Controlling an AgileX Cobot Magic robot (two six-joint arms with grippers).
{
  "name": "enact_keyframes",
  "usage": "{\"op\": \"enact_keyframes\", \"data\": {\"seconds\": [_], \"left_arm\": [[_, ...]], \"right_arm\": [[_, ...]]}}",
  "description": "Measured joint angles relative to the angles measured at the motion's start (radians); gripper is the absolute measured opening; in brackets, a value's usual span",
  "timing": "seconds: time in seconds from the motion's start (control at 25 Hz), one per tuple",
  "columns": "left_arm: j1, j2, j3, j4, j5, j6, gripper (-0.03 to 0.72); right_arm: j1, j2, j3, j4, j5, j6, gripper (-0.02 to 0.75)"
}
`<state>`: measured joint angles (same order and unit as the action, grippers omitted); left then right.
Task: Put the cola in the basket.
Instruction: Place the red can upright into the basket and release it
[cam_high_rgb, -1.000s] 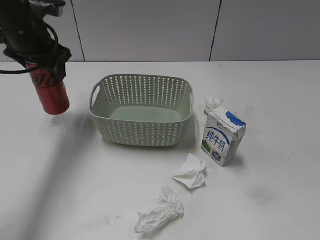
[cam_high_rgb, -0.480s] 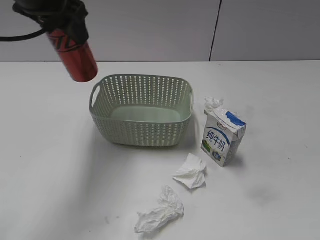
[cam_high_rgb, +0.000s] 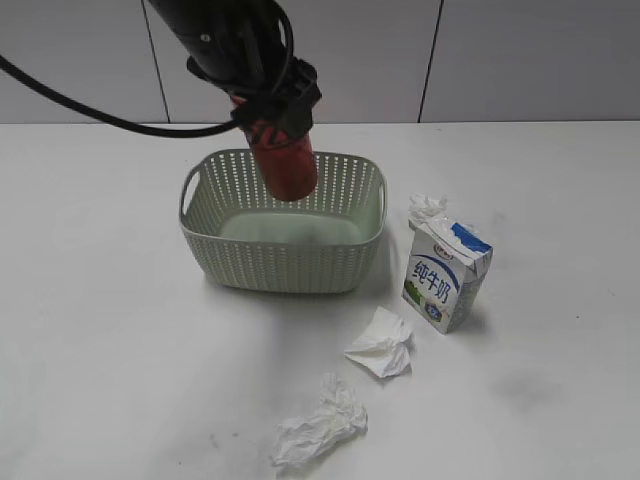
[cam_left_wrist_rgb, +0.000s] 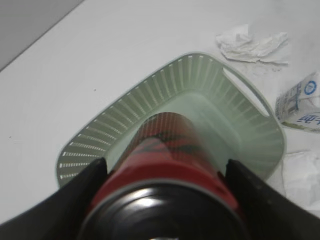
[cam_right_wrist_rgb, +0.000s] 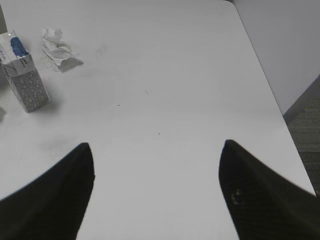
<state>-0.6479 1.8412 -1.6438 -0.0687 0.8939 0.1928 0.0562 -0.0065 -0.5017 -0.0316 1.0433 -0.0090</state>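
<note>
The red cola can (cam_high_rgb: 285, 160) hangs in my left gripper (cam_high_rgb: 268, 110), tilted, its lower end over the inside of the sage-green basket (cam_high_rgb: 285, 265). In the left wrist view the can (cam_left_wrist_rgb: 167, 145) fills the space between both jaws of the left gripper (cam_left_wrist_rgb: 165, 175), with the basket (cam_left_wrist_rgb: 100, 135) below it. The left gripper is shut on the can. My right gripper (cam_right_wrist_rgb: 156, 150) is open and empty over bare table; it does not show in the exterior view.
A blue-and-white milk carton (cam_high_rgb: 445, 275) stands right of the basket, with a crumpled tissue (cam_high_rgb: 427, 208) behind it. Two more crumpled tissues (cam_high_rgb: 383, 345) (cam_high_rgb: 318, 425) lie in front. The white table ends at a grey wall behind.
My left gripper carried the cola up from the far left and across to the right. It now holds it over the basket.
</note>
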Motion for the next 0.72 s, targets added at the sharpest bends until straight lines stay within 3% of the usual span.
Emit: {"op": "enact_keyframes", "data": {"seconds": [0.64, 0.72], "left_arm": [[0.0, 0.222, -0.005, -0.002, -0.057, 0.002, 0.532], [0.0, 0.223, -0.005, -0.011, -0.056, 0.002, 0.573]], "right_arm": [[0.0, 0.0, 0.0, 0.0, 0.0, 0.0, 0.588], [0.0, 0.0, 0.0, 0.0, 0.0, 0.0, 0.588]]}}
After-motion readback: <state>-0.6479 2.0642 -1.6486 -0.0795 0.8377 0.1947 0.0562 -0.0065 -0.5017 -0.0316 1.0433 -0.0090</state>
